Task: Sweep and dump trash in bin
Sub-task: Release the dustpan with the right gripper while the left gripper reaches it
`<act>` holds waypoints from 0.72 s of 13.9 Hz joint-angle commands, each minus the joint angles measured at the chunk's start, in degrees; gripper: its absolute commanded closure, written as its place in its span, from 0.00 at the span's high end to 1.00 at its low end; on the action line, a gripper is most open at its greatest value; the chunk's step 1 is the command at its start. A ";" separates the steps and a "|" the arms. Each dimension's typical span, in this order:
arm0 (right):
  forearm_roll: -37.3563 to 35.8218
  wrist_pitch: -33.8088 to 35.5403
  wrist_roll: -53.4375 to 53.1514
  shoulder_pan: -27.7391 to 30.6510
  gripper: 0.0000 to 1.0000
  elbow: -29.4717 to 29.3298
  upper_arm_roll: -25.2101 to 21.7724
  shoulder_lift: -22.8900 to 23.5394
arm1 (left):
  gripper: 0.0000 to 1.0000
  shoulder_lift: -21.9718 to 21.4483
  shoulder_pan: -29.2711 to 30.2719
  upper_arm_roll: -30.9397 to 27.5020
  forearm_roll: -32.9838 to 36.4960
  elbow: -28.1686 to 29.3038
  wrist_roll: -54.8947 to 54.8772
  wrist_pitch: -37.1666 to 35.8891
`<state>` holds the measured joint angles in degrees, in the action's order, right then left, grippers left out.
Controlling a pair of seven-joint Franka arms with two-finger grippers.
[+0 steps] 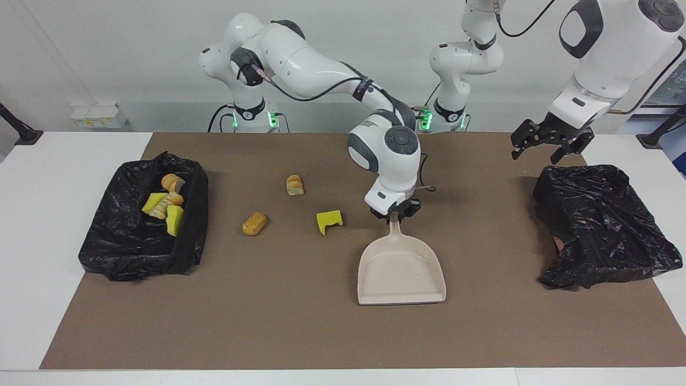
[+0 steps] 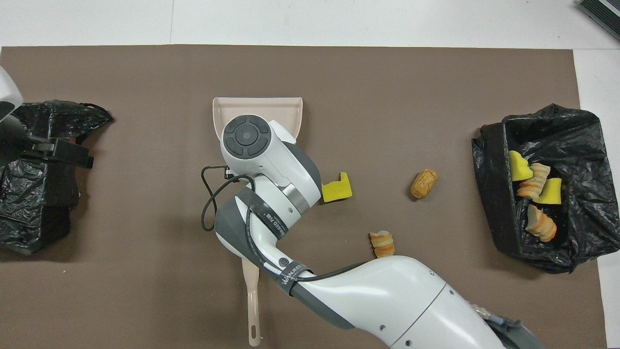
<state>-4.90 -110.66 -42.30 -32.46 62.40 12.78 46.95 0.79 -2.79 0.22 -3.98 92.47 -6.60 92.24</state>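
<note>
Three trash scraps (image 1: 329, 220) lie loose on the table (image 1: 268, 332), four more in the bin (image 1: 112, 252) at the right arm's end. Light, soft, crumbly: sweep them. Right hand (image 1: 395, 213) grips the dustpan (image 1: 402, 271) handle; left hand (image 1: 546, 142) waits open over the other bag (image 1: 600, 225).

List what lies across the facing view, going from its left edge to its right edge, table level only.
Bin lined with a black bag holding scraps → bread roll → sliced bread piece → yellow sponge chunk → dustpan, its handle in the shut right gripper → second black bag, the open left gripper above it.
</note>
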 commanded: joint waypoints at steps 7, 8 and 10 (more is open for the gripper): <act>4.19 6.07 -1.81 0.47 0.83 7.78 0.67 -12.29 | 1.00 0.27 -1.16 0.14 0.82 1.04 -0.25 3.03; 4.28 6.07 -2.51 -0.06 0.83 12.00 0.75 -15.46 | 1.00 0.35 -1.95 0.14 0.82 1.04 -0.17 3.47; 5.85 5.90 -2.87 -0.15 0.83 20.35 1.54 -22.48 | 1.00 1.58 -3.26 0.14 0.91 0.87 0.27 4.87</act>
<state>-1.22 -103.31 -43.36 -32.99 70.54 13.55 33.35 1.71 -3.95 0.87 -3.98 92.64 -6.62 94.93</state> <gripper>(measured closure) 0.167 0.000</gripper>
